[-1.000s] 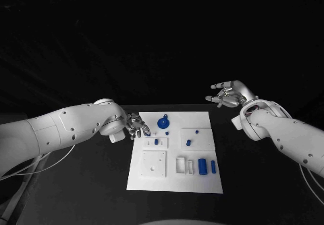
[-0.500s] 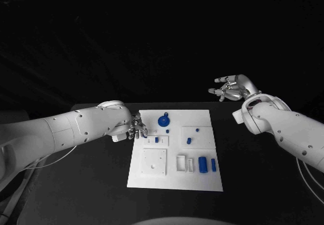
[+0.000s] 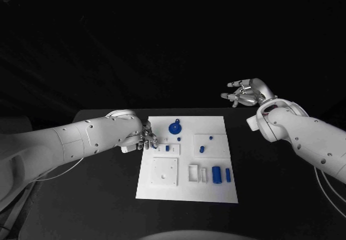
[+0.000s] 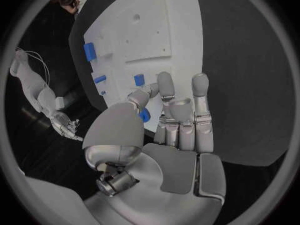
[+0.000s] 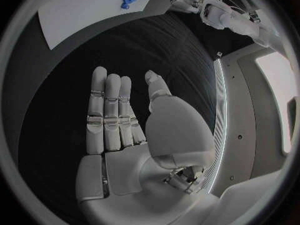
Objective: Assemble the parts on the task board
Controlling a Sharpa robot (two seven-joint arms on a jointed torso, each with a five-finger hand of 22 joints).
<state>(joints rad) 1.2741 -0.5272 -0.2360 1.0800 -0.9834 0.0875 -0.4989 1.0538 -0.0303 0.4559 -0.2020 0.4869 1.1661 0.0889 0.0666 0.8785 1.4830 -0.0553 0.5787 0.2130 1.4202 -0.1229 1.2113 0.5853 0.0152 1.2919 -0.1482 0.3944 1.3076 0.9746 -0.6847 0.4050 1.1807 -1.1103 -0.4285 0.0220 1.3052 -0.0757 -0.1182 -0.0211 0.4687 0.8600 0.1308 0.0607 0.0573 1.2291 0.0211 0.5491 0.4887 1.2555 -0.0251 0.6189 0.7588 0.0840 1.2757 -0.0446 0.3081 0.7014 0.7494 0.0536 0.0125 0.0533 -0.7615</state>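
The white task board [image 3: 184,190] lies in the middle of the black table. On it are a round blue part [image 3: 174,129], small blue parts [image 3: 167,149] [image 3: 202,148] and two blue cylinders [image 3: 216,174] near its right edge. My left hand [image 3: 146,139] hovers at the board's left edge beside the small parts. In the left wrist view its fingers [image 4: 181,115] point out straight over the board [image 4: 150,35] and hold a small part; a blue part [image 4: 145,116] shows just behind the thumb. My right hand [image 3: 247,94] is raised beyond the table's far right corner, palm flat [image 5: 125,130], holding nothing.
A raised white square plate [image 3: 164,172] and a white frame [image 3: 193,173] sit on the near half of the board. Black table surface [image 3: 94,200] surrounds the board on both sides. My right forearm [image 3: 303,140] stretches along the table's right side.
My right hand has stayed at the same height and barely moved. My left hand has stayed at the board's left edge while its arm shifted slightly inward.
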